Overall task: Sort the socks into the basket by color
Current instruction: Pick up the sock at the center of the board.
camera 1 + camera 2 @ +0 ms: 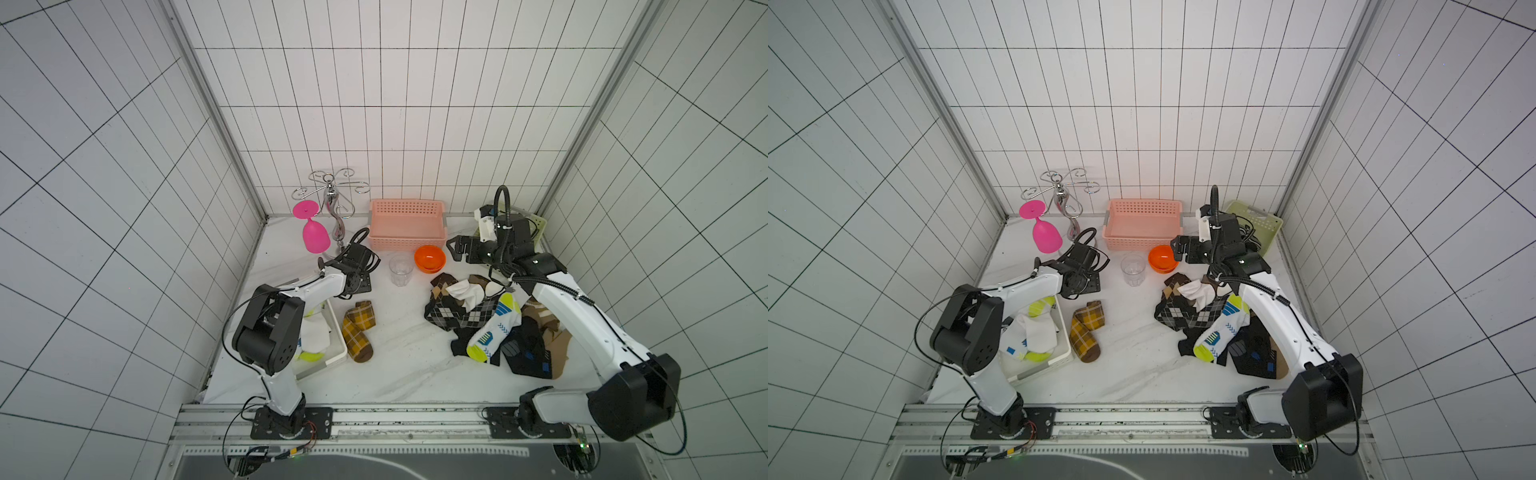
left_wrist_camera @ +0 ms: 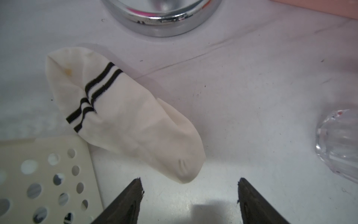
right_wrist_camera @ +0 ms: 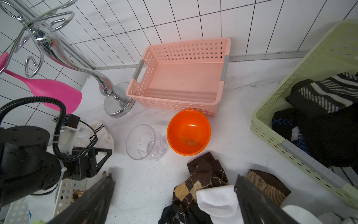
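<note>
I am holding my left gripper (image 2: pixel 190 184) wide and empty; the white striped sock (image 2: pixel 126 124) is lying just ahead of its fingertips, beside the white basket (image 2: pixel 48 155). My right gripper (image 3: pixel 174 175) is hovering wide open over the sock pile (image 3: pixel 203 180).

Overhead stereo pair, two close wrist views
</note>
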Controlling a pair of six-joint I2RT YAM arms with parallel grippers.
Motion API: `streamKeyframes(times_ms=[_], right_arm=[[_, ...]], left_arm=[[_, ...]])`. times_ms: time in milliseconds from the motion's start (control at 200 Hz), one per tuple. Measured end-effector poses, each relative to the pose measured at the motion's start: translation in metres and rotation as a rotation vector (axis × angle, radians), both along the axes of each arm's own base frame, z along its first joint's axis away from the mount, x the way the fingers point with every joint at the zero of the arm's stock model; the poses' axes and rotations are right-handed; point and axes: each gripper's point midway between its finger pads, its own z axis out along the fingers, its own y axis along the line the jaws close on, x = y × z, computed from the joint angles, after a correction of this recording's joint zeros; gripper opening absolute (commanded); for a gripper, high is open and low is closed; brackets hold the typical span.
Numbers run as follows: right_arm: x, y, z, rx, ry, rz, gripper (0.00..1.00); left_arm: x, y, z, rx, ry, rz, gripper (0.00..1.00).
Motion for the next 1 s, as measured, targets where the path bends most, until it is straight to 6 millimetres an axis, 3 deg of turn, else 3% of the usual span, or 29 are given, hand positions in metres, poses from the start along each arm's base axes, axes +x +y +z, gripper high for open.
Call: streamKeyframes(times_ms=[220,385,794,909,999], right_arm=[[-0.003,0.000,-0.005,-0.014,0.013,0.011,1.00],[-0.004,-0.001,-0.006,-0.020,0.016,0.014,0.99],[-0.006,-0.001,-0.013,-0.026,0.032,0.020,0.99],[-0.007,0.001,-0.014,-0.022,0.034,0.028,0.99],[-0.008,0.001,-0.015,-0.021,0.038,0.031,0.99]], left_arm=[[0.019,-0.003,-0.013,0.015,-0.010,0.001,0.74],[0.018,0.000,-0.027,0.041,0.019,0.008,0.70],[0.013,0.008,-0.032,0.069,0.023,0.021,0.03],[0.010,0.005,-0.017,0.068,-0.006,0.003,0.00],[0.011,-0.005,0.016,0.042,-0.081,-0.018,0.00]])
